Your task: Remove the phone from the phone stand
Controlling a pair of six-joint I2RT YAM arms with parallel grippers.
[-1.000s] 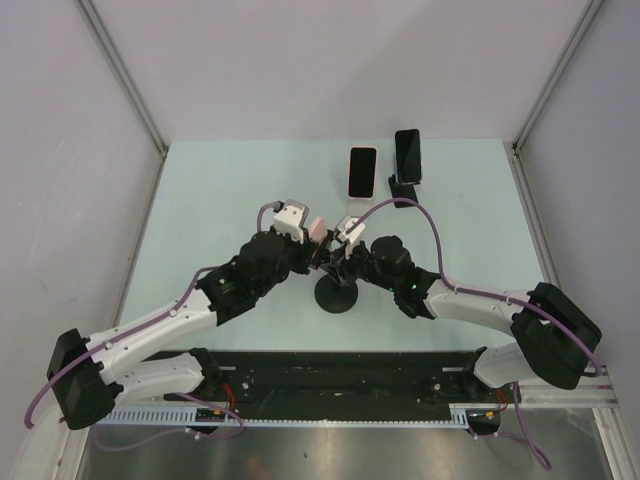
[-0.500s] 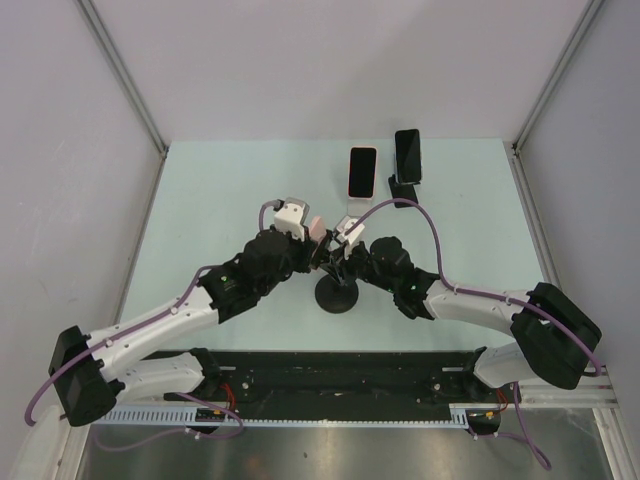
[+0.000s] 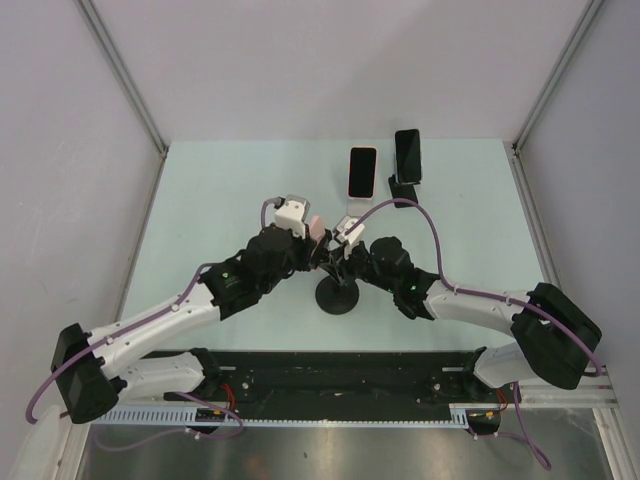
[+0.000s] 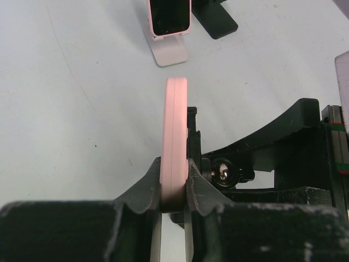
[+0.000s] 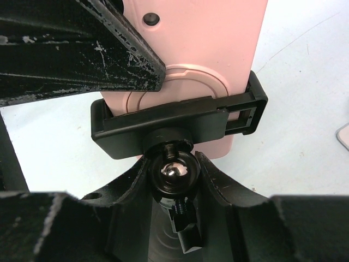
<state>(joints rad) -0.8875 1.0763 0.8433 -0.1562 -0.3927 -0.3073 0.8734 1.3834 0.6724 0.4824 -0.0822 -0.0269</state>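
- While the left gripper is pinching it from the near side, the pink phone is sitting in the clamp of the phone stand, and the left wrist view is showing it edge-on and upright
- The clamp's black bar is crossing the phone's pink back and hooking around one side edge, so the phone is not yet out of the stand
- The left claw's two fingers are pressing on opposite faces of the phone with only its thin body between them, so this claw is drawn narrow and is holding the phone
- The right gripper is coming in from the stand's right side, and its fingers are hugging the ball joint just under the clamp; this claw is partly closed and is gripping the stand itself
- The stand's round black base is resting on the pale green table, between the two arms
- Beyond the stand, well apart from it, a second phone with a pink rim is leaning on a white stand
- Further right of that, also beyond the stand, a dark phone is leaning on a black stand
- To the stand's right, a purple cable is arching above the right arm
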